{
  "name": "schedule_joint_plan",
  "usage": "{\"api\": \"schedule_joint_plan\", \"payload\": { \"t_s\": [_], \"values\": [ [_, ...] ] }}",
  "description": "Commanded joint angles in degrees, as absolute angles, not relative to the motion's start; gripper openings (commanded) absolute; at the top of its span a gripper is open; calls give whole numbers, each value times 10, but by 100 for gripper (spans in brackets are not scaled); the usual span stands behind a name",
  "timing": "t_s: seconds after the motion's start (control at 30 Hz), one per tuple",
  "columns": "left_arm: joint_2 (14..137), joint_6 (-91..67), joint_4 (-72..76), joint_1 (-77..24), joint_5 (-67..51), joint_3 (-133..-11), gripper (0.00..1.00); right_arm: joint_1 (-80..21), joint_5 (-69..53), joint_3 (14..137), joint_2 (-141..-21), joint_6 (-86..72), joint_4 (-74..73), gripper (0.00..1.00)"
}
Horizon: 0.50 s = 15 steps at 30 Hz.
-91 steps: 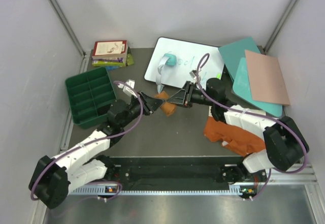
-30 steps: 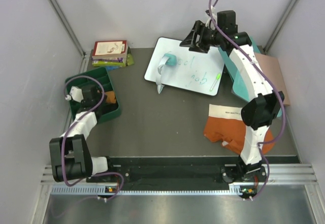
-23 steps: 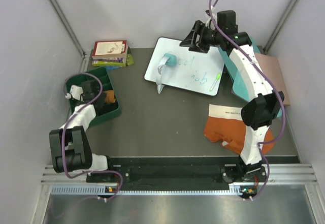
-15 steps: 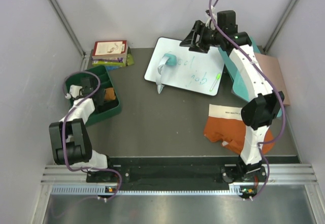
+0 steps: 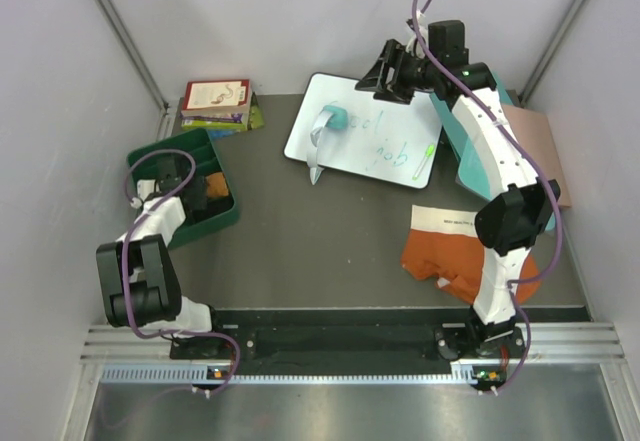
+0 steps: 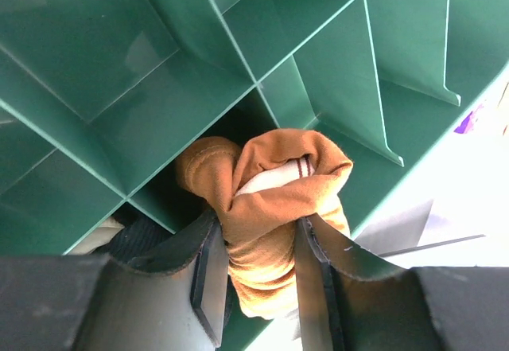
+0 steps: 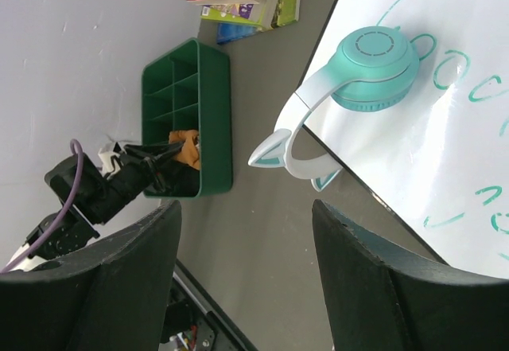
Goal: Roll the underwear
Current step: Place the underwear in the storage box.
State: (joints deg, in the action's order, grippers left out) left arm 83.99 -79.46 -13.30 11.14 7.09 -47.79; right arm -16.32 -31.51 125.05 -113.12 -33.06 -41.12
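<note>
A mustard-tan underwear roll (image 6: 270, 188) with a pale waistband showing sits in a compartment of the green tray (image 6: 119, 88). My left gripper (image 6: 258, 235) is shut on it, one finger pressed into each side. From above, the left gripper (image 5: 203, 186) reaches into the tray's near right corner, at the roll (image 5: 218, 193). Dark ribbed cloth (image 6: 147, 239) lies in the compartment beside it. The rust-orange underwear (image 5: 455, 259) lies flat at the right front, waistband towards the back. My right gripper (image 5: 368, 81) hangs open and empty high over the whiteboard (image 5: 370, 136).
Teal headphones (image 7: 374, 64) rest on the whiteboard's (image 7: 461, 128) left part, and a green marker (image 5: 428, 153) lies on its right. Books (image 5: 215, 104) are stacked at the back left. Teal and pink flat boards (image 5: 515, 146) lean at the back right.
Three seconds ago both grippers held the roll at the table's centre. Since then the left carried it into the tray, nudging deeper in the last second. The right arm lifted back, now still.
</note>
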Motion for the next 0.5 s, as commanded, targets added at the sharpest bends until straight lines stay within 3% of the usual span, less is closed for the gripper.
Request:
{"api": "schedule_joint_plan", "payload": {
  "t_s": [0.0,0.47],
  "values": [
    [857,-824,-257,113,69,-436,0,-159,-313,1281,-1107,-330,-385,66],
    [944,-850,-298,150,62,-472,0,-153,-310,1281,-1103,-334,-370,66]
  ]
}}
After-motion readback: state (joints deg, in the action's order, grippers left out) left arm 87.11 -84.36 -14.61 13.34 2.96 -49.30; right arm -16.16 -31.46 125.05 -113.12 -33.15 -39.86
